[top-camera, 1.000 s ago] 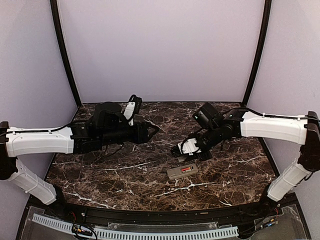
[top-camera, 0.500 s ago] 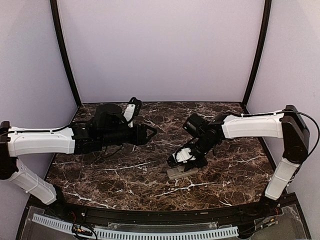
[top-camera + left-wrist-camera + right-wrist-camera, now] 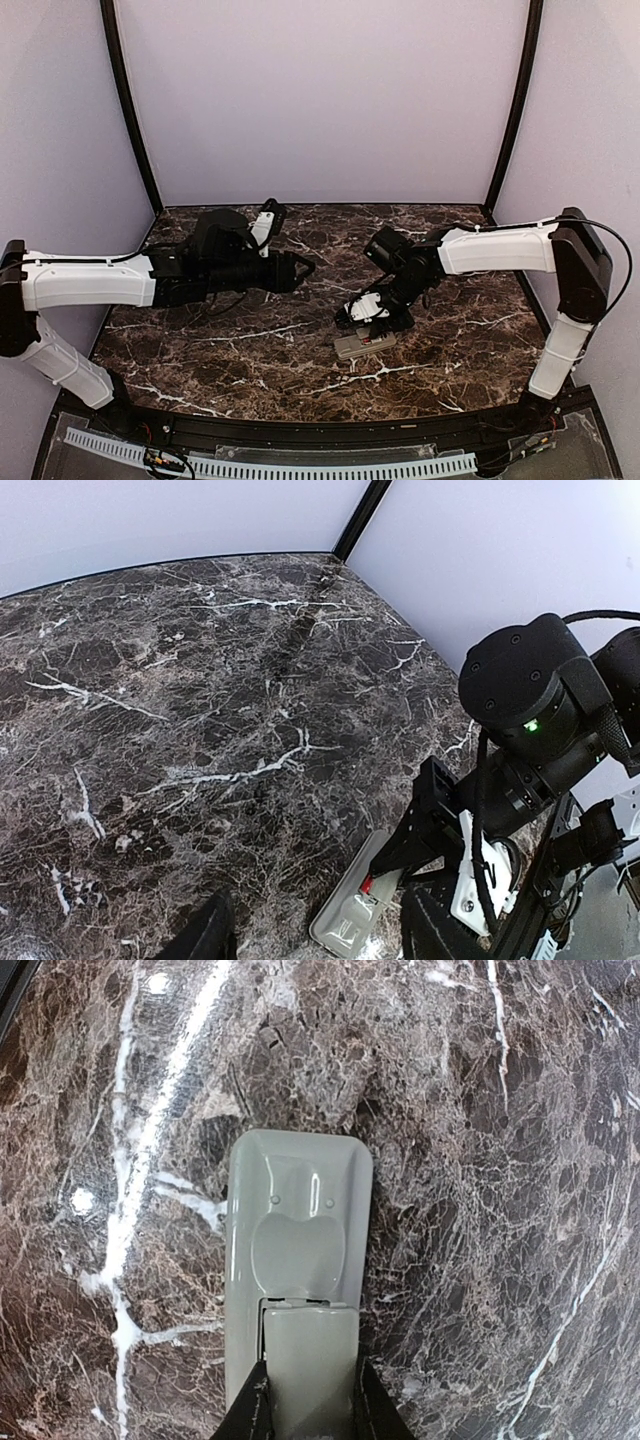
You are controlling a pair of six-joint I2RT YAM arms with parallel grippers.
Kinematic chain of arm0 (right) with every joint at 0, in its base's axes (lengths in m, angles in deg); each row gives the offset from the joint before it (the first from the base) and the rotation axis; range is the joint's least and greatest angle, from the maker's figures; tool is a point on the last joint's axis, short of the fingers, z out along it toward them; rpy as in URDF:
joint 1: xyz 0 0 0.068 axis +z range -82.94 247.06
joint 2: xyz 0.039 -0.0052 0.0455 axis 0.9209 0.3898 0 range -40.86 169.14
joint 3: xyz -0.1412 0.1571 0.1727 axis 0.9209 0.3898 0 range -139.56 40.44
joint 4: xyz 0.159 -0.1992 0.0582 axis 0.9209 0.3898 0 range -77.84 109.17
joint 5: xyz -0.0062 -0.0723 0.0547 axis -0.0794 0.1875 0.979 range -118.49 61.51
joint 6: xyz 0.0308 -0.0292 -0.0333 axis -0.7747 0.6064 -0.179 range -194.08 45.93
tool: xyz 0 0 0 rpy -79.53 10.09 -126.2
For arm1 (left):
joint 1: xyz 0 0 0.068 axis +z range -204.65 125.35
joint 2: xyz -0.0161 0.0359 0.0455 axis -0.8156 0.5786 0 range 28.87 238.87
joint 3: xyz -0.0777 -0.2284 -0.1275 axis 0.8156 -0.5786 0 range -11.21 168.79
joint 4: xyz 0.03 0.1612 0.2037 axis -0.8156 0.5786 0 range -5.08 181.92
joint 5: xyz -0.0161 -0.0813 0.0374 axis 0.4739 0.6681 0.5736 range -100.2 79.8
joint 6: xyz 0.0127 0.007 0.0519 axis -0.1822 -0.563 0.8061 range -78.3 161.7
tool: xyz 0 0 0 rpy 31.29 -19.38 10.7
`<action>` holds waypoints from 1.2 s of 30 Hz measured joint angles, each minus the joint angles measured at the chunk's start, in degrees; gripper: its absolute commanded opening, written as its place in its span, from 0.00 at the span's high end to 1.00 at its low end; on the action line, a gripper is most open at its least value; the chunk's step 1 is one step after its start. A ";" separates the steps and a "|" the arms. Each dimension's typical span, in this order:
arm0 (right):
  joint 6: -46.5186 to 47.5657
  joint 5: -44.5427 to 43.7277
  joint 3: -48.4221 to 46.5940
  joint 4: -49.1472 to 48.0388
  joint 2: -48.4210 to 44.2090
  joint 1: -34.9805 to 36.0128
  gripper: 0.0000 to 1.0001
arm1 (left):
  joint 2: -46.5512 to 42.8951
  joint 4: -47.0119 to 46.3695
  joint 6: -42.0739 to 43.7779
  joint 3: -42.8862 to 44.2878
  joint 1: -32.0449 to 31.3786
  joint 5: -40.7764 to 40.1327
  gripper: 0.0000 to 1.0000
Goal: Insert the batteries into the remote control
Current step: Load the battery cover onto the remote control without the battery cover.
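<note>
1. step, as i read it: closing up. slim grey plastic remote control [image 3: 298, 1210] lies back-up on dark marble worktop [image 3: 500, 1160], small red cylindrical battery [image 3: 368, 885] seated.
2. right end effector [image 3: 310, 1385] clamped on grey plastic battery cover [image 3: 308, 1345]; left end effector [image 3: 303, 267] apart, hovering.
3. next: likely seat cover square.

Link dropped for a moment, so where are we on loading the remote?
Apparently done: red batteries show in the recess of the remote control, which lies back-up on the table. In hand: the right gripper pinches a grey cover over that recess. Left: seating the cover, since red shows beside it in the left wrist view. The left gripper hovers apart, empty.
</note>
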 measured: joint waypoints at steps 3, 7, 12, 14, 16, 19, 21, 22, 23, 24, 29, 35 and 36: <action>0.00 0.02 0.00 -0.02 0.00 0.00 0.86 | 0.33 0.00 0.09 0.00 0.07 0.02 0.44; -0.20 -0.35 0.11 -0.15 0.00 0.00 0.86 | 0.74 0.02 0.13 0.00 0.28 0.17 0.44; -0.24 -0.90 0.66 -0.31 0.00 0.00 0.86 | 0.79 0.07 0.15 0.00 0.33 1.22 0.44; -0.26 -0.85 0.68 -0.33 0.00 0.00 0.86 | 0.79 0.09 0.15 0.00 0.33 1.51 0.44; -0.44 -0.83 0.68 -0.31 0.00 -0.02 0.86 | 0.79 0.09 0.17 0.00 0.33 1.70 0.44; -0.76 -0.57 0.79 -0.31 0.00 -0.07 0.83 | 0.79 0.09 0.22 0.02 0.37 1.88 0.44; -1.07 -0.42 1.03 -0.31 0.00 -0.09 0.82 | 0.79 0.11 0.39 0.00 0.39 1.90 0.44; -1.18 -0.39 1.16 -0.24 0.00 -0.09 0.83 | 0.79 0.11 0.46 0.00 0.39 1.90 0.44; -1.36 -0.39 1.22 -0.11 0.00 -0.09 0.82 | 0.79 0.11 0.55 0.00 0.37 1.90 0.43; -1.51 -0.37 1.25 -0.02 0.00 -0.09 0.82 | 0.79 0.11 0.57 0.00 0.37 1.90 0.43; -2.23 -0.07 1.25 0.04 0.00 -0.09 0.81 | 0.85 0.11 0.66 0.00 0.42 1.92 0.43; -2.93 0.46 1.25 0.15 0.00 -0.09 0.80 | 0.96 0.37 0.83 0.02 0.61 2.12 0.44; -3.04 0.55 1.25 0.15 0.00 -0.09 0.80 | 0.96 0.37 0.83 0.00 0.66 2.14 0.43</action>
